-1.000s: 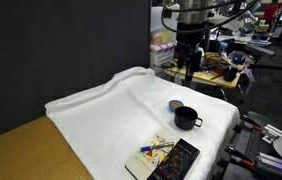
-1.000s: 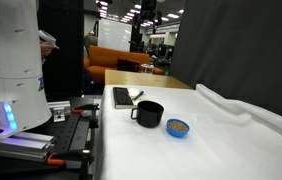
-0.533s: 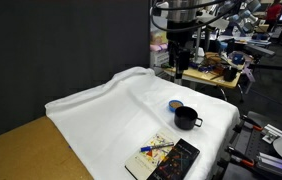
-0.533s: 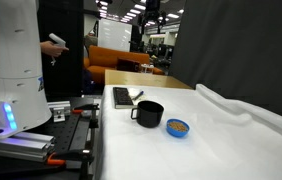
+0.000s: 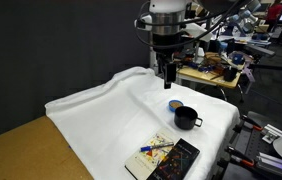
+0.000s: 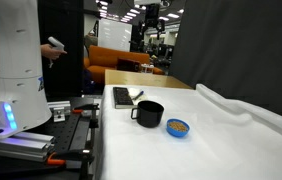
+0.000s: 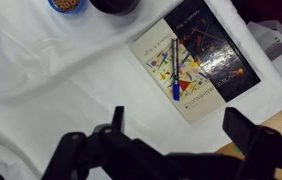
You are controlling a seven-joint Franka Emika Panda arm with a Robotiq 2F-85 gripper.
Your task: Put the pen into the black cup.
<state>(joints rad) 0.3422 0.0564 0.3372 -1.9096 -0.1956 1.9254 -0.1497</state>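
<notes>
A robot hand (image 5: 168, 80) hangs released, jaws wide apart, high above a white-clothed bench (image 5: 91, 110). The dark blue pen (image 7: 175, 70) lies on a colourful book (image 7: 206, 45) near the bench edge, apart from the black cup (image 5: 186, 118), which stands upright on the cloth just beside 1 small blue bowl (image 5: 176, 105)
</notes>
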